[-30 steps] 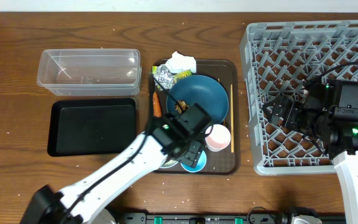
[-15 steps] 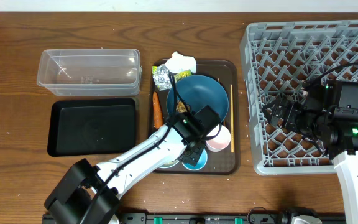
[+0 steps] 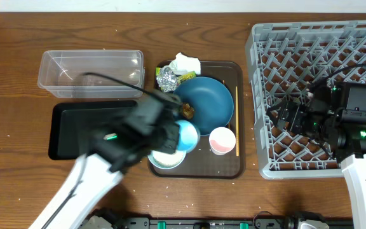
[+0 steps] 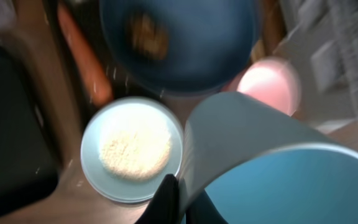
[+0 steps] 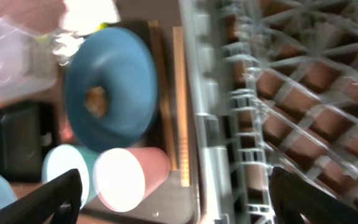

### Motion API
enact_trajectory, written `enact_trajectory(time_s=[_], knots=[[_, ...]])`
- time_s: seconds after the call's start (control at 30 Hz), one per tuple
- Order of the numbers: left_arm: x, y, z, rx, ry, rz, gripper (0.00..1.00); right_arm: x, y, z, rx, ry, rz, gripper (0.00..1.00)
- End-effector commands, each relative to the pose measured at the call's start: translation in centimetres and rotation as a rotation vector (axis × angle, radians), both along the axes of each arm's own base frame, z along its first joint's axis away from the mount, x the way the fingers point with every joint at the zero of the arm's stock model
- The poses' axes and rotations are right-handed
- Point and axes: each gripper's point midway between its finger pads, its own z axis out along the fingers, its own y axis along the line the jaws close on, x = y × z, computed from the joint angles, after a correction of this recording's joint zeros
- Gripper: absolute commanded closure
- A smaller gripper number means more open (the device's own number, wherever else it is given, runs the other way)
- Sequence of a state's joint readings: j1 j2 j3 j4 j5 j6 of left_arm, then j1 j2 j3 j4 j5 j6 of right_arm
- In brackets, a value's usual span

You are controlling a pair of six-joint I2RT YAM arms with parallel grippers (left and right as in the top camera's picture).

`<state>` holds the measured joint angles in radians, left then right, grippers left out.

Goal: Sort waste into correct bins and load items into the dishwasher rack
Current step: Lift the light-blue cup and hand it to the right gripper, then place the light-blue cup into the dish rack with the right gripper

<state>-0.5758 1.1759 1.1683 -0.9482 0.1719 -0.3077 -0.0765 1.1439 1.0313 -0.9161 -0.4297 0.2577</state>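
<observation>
My left gripper (image 4: pixel 178 186) is shut on the rim of the small light-blue bowl (image 4: pixel 278 180), holding it tilted above the brown tray. In the overhead view this bowl (image 3: pixel 187 135) hangs beside the dark-blue plate (image 3: pixel 203 102), which carries a brown food lump (image 3: pixel 186 111). Below it the white bowl (image 3: pixel 166 158) holds rice (image 4: pixel 134 149). An orange carrot (image 4: pixel 82 59) lies left of the plate. The pink cup (image 3: pixel 222 140) and chopsticks (image 3: pixel 236 121) rest on the tray's right side. My right gripper (image 5: pixel 185 199) is open, over the left edge of the grey dishwasher rack (image 3: pixel 323 57).
White tissue (image 3: pixel 186 62), silver foil (image 3: pixel 166 77) and a yellow-green wrapper (image 3: pixel 187 77) lie at the back of the brown serving tray (image 3: pixel 230 170). The clear tub (image 3: pixel 91 71) and black tray (image 3: pixel 84 130) sit left of it. My left arm crosses the black tray's right end.
My left gripper closed on the small light-blue bowl, lifted it off the tray's front and swung left with it, uncovering the white bowl. The right arm stayed in place.
</observation>
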Motion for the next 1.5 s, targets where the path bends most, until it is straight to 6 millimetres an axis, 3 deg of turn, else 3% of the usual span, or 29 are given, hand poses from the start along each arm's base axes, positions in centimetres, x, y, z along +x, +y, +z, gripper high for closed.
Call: enact_trajectory(time_s=[0.0, 0.2, 0.33, 0.47, 0.63, 0.73, 0.87, 0.9, 1.0, 1.07, 1.1, 1.2, 1.3, 1.47], knots=[[-0.7, -1.8, 3.6, -0.274, 0.021, -0.097, 0.94, -0.4, 4.3, 3.5, 0.203, -0.132, 0.243, 0.19], [-1.0, -4.7, 9.3, -0.689, 0.058, -0.295, 0.94, -3.0, 10.4, 9.8, 0.502, -0.375, 0.642, 0.23], [-1.3, -5.9, 11.6, -0.847, 0.091, -0.405, 0.94, -5.2, 13.6, 12.1, 0.583, -0.478, 0.850, 0.20], [-1.2, -6.1, 11.6, -0.869, 0.117, -0.414, 0.94, -6.9, 16.2, 13.1, 0.587, -0.564, 1.006, 0.17], [-1.3, -6.2, 11.7, -0.878, 0.127, -0.417, 0.94, -8.2, 18.1, 13.8, 0.585, -0.630, 1.109, 0.17], [-1.4, -6.2, 11.9, -0.886, 0.130, -0.424, 0.94, -8.5, 18.8, 13.9, 0.575, -0.651, 1.135, 0.34], [-1.2, -6.2, 12.1, -0.887, 0.109, -0.433, 0.94, -7.4, 18.5, 12.8, 0.507, -0.618, 1.068, 0.41], [-1.1, -6.3, 12.3, -0.888, 0.095, -0.440, 0.92, -7.0, 18.3, 12.4, 0.481, -0.605, 1.040, 0.41], [-0.7, -6.4, 12.8, -0.892, 0.046, -0.463, 0.58, -5.5, 16.6, 11.5, 0.392, -0.581, 0.932, 0.44], [-0.4, -6.4, 13.1, -0.894, 0.018, -0.473, 0.40, -3.9, 14.3, 10.8, 0.285, -0.568, 0.807, 0.44], [-0.3, -6.5, 13.2, -0.893, 0.007, -0.477, 0.36, -3.2, 13.1, 10.5, 0.246, -0.555, 0.740, 0.44], [0.0, -6.5, 13.6, -0.892, -0.029, -0.489, 0.34, -1.5, 8.8, 9.6, 0.144, -0.500, 0.526, 0.46], [0.2, -6.6, 13.9, -0.893, -0.058, -0.502, 0.34, -0.1, 2.8, 7.7, 0.037, -0.393, 0.246, 0.48], [0.2, -6.6, 14.0, -0.894, -0.060, -0.503, 0.34, 0.3, -6.3, 4.4, -0.089, -0.208, -0.163, 0.48]])
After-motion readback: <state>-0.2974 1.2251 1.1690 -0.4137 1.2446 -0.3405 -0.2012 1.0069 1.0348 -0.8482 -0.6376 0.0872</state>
